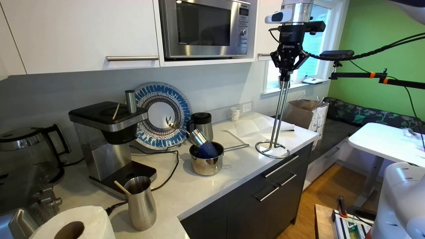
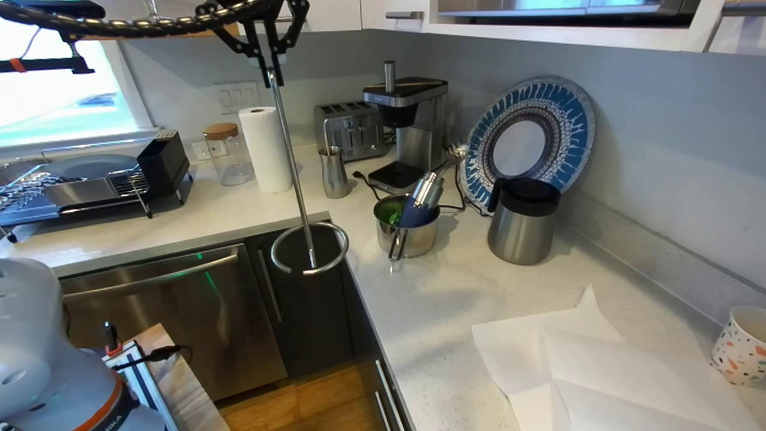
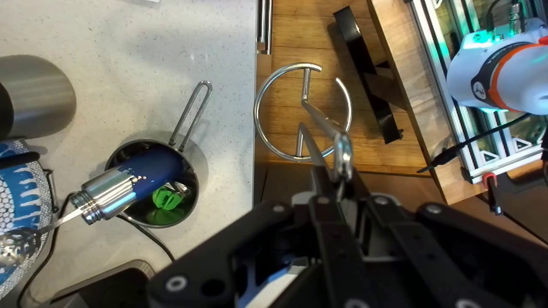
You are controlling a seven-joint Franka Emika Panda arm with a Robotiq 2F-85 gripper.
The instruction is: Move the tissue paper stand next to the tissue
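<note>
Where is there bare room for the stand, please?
Bare counter lies between the saucepan and the paper sheets; a narrower strip runs in front of the paper roll, from dish rack to pitcher. The corner with toaster and coffee machine is crowded.

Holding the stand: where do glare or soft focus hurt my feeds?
In an exterior view, the window is largely blown out to white and the steel appliance front shows green glare; in the wrist view, the gripper looks dark and soft, while the tissue paper stand reads crisper at its far end.
</note>
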